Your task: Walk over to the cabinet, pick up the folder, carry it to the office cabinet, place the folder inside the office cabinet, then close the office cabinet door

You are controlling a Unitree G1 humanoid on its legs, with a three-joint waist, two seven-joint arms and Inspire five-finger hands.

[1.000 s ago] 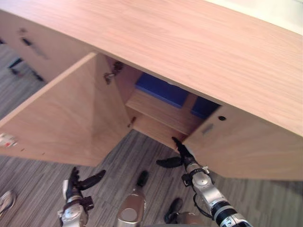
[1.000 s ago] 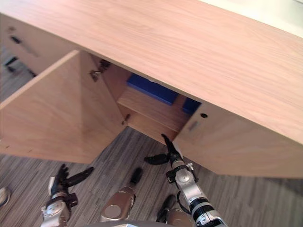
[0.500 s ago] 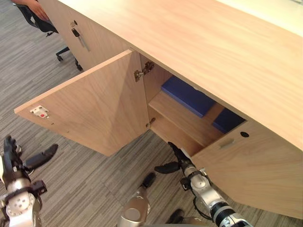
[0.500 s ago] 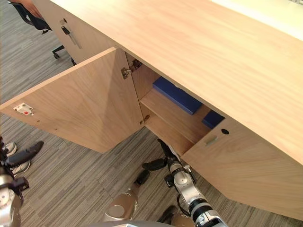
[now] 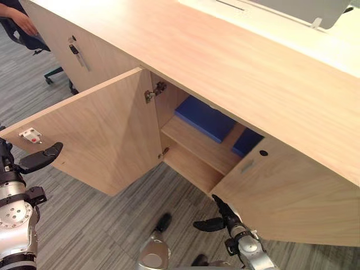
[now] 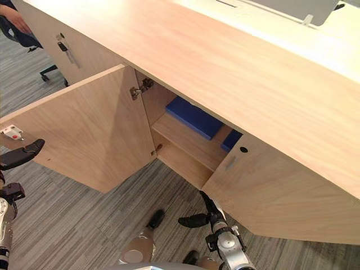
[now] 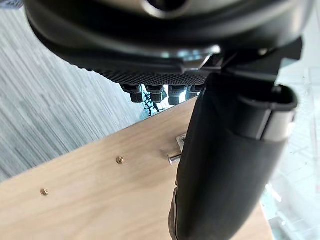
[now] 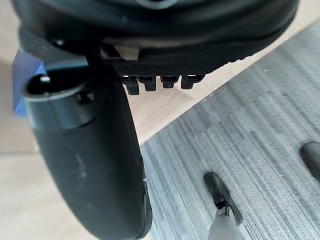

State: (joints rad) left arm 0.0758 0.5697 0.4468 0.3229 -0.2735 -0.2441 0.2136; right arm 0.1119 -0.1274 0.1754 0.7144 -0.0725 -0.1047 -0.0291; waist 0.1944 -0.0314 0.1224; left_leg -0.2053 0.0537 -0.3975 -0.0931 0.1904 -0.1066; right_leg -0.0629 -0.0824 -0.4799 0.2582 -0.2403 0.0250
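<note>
Centre: blue folder [image 5: 205,118] on cabinet shelf [image 5: 194,139]; door [image 5: 107,135] swung wide; left hand [image 5: 39,157] far left, right hand [image 5: 225,216] bottom centre, fingers straight, empty.

Blue folder [image 6: 194,117] inside open cabinet [image 6: 225,62]

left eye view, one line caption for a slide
Blue folder in the cabinet, door open; left hand near its edge, right hand low.

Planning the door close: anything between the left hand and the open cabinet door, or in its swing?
Nothing visible between the left hand and the open door. The blue folder lies back on the shelf. The right hand hangs near the closing line.
</note>
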